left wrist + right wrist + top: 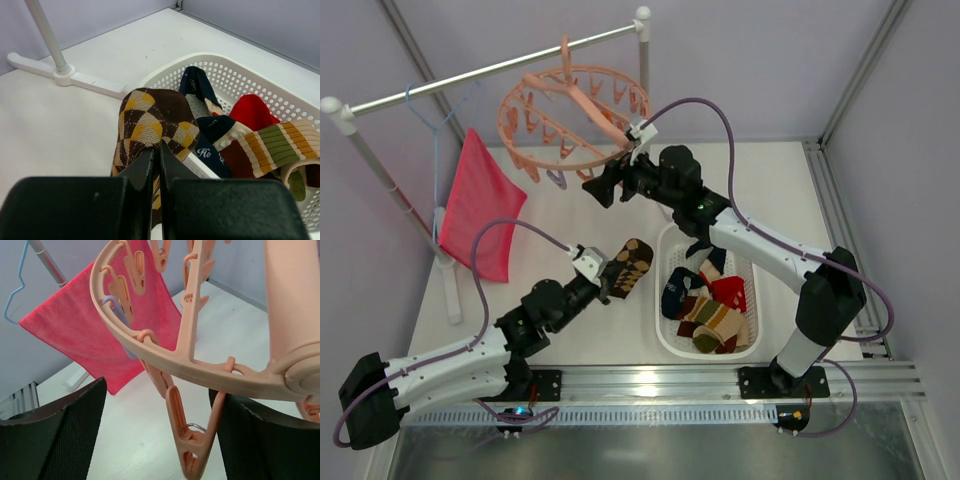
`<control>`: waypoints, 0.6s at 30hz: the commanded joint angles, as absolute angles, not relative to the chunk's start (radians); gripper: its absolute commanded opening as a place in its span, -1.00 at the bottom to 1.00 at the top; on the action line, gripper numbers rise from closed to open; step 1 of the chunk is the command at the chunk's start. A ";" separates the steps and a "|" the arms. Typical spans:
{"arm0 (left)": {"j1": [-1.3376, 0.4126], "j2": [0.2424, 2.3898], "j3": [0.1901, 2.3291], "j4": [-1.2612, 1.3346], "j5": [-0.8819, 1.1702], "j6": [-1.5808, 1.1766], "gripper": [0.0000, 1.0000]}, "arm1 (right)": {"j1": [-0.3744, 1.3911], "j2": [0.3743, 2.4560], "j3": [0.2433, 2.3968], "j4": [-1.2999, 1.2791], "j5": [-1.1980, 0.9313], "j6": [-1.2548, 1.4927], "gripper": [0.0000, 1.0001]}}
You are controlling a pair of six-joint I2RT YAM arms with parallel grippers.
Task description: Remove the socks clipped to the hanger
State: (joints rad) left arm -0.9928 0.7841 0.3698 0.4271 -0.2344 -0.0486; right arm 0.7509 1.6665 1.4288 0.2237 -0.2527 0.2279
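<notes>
Left gripper (612, 277), centre of the overhead view, is clamped narrow on the diamond sock (632, 260). It holds the sock just left of the basket (659, 310), and I judge it is being carried there to drop in. Right gripper (604, 186), upper middle, stands wide under the hanger (512, 128). One peg (187, 450) hangs between its jaws, touching neither as far as I can tell, so it has probably just let go of a clip. At lower right, the basket holds a navy sock (675, 290), a red sock (728, 292) and striped socks (715, 325), loosely piled. I see no sock on the hanger.
</notes>
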 commanded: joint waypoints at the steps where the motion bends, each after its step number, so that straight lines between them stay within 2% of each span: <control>1: -0.996 0.790 0.410 0.442 -0.233 -0.049 -1.00 | 0.755 1.602 1.405 0.256 -0.189 0.203 0.69; 9: -0.996 0.830 0.419 0.442 -0.271 -0.051 -0.99 | 0.756 1.531 1.261 0.267 -0.103 0.179 0.74; 15: -0.986 0.893 0.465 0.381 -0.451 -0.063 -0.99 | 0.753 1.476 1.134 0.255 0.032 0.172 0.73; 18: -0.953 0.919 0.485 0.350 -0.463 -0.100 -0.99 | 0.753 1.453 1.059 0.235 0.095 0.187 0.74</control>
